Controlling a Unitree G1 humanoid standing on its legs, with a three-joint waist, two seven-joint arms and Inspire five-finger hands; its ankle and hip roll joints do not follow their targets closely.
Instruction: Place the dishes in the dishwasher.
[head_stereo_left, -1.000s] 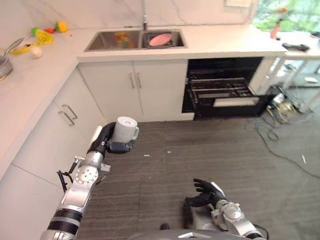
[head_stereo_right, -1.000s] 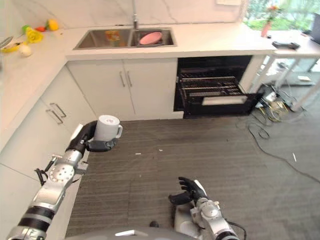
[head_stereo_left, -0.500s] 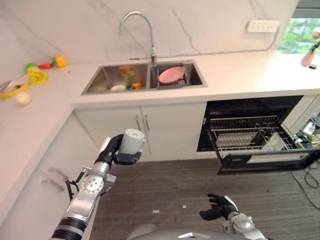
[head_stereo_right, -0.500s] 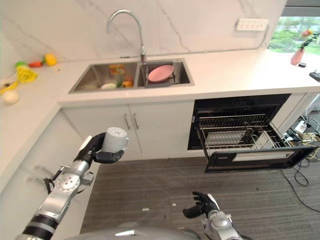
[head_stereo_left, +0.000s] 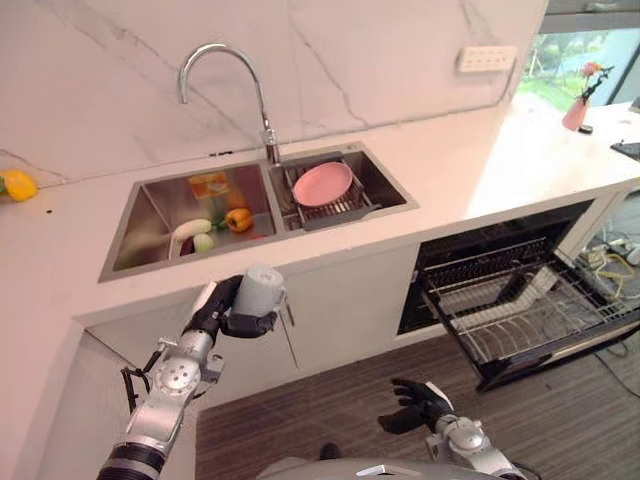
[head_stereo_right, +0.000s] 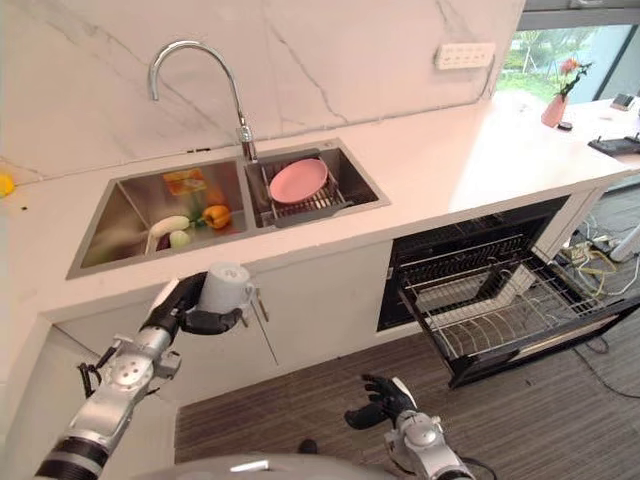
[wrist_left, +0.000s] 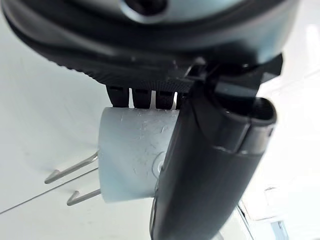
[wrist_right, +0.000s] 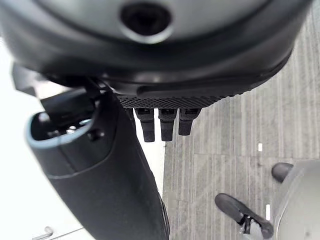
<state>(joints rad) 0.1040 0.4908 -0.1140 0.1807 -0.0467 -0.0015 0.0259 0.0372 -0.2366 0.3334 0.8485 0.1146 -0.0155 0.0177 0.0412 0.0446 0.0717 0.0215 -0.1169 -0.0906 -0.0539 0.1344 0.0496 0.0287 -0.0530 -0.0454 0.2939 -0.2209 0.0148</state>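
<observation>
My left hand (head_stereo_left: 222, 310) is shut on a pale grey mug (head_stereo_left: 260, 291), held upside down in front of the white cabinet doors below the sink; the left wrist view shows the mug (wrist_left: 131, 152) clasped between fingers and thumb. A pink plate (head_stereo_left: 322, 184) rests on a wire rack in the sink's right basin (head_stereo_left: 385, 180). The dishwasher (head_stereo_left: 520, 310) stands open at the right with its wire rack pulled out, well apart from the mug. My right hand (head_stereo_left: 415, 404) hangs low over the floor, fingers relaxed and holding nothing.
The left basin (head_stereo_left: 150, 225) holds vegetables and a white item. A curved tap (head_stereo_left: 225, 85) rises behind the sink. A yellow item (head_stereo_left: 15, 184) lies on the counter at far left, a pink vase (head_stereo_left: 577, 110) at far right. Grey floor lies in front of the cabinets.
The camera has swung up and nearer the counter, so the sink and dishwasher appear larger. My left hand still holds the mug, now before the sink cabinet. The right hand stays low.
</observation>
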